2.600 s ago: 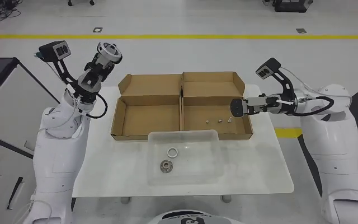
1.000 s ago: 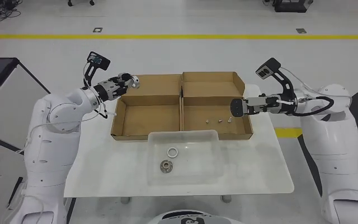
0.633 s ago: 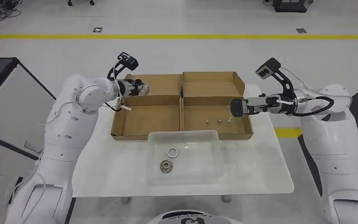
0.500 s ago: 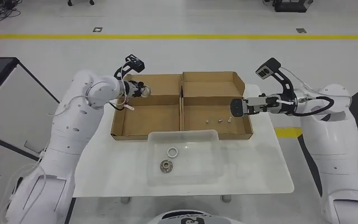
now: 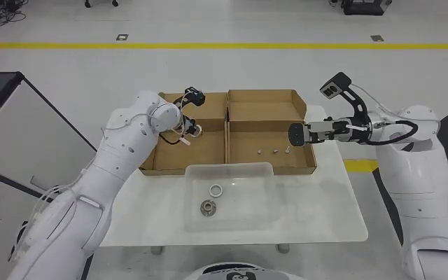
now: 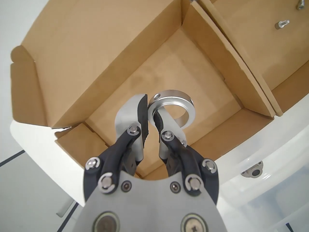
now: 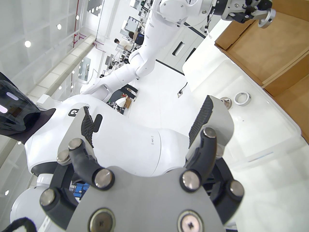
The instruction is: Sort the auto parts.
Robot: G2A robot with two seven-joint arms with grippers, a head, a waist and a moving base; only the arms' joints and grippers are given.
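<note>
A white, smooth-topped table (image 5: 336, 210) carries two brown cardboard boxes set side by side, flaps folded up, with a clear plastic tub (image 5: 245, 210) just in front of them. The left box (image 5: 206, 154) is a shallow rectangle with a plain, matte floor. The right box (image 5: 269, 157) has the same shape.

The left gripper (image 6: 150, 108) hangs over the left box and pinches a metal ring (image 6: 173, 93) by its wall: one ribbed black finger pad goes through the hole, the other presses the outer wall. The ring is thick, smooth and silvery, with a small hole drilled in its side. It juts out beyond the fingertips, above the box floor, and its opening runs roughly along the fingers.

The right gripper (image 7: 146, 103) sits over the right box's outer end, its ribbed fingers spread wide with nothing between them.

Small silvery bolts (image 6: 282, 24) lie on their sides in the right box. In the tub rest a flat white ring (image 5: 216, 190) and, near it, a round grey metal piece (image 5: 207, 206).
</note>
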